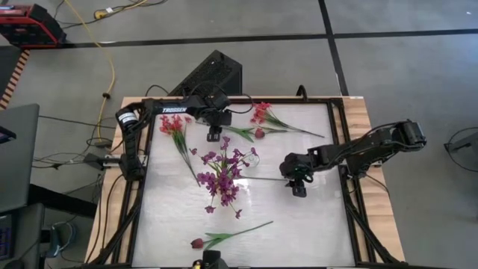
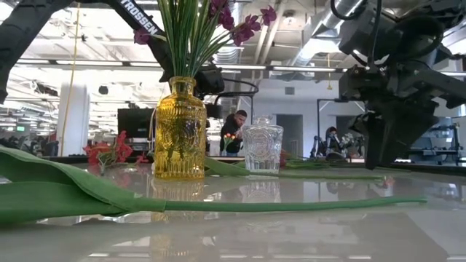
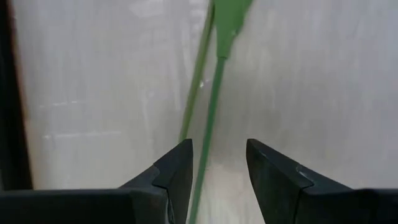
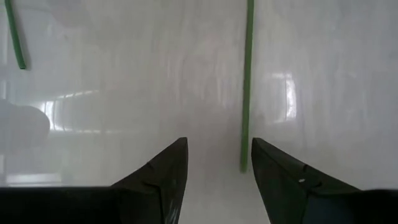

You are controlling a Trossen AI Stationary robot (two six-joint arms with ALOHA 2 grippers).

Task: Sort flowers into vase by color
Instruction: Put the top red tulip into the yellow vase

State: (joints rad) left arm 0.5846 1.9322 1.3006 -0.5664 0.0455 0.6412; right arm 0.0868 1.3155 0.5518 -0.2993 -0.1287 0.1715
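On the white table (image 1: 314, 224), the purple flowers (image 1: 222, 173) stand in the yellow vase (image 2: 180, 131) near the middle, beside an empty clear vase (image 2: 261, 148). Red sprigs (image 1: 173, 128) lie toward the far edge, and a dark-red bud (image 1: 197, 243) lies at the near edge. The left gripper (image 3: 219, 171) hangs with fingers apart over a green stem (image 3: 211, 106). The right gripper (image 4: 219, 165) is also parted above a stem end (image 4: 247, 87), holding nothing.
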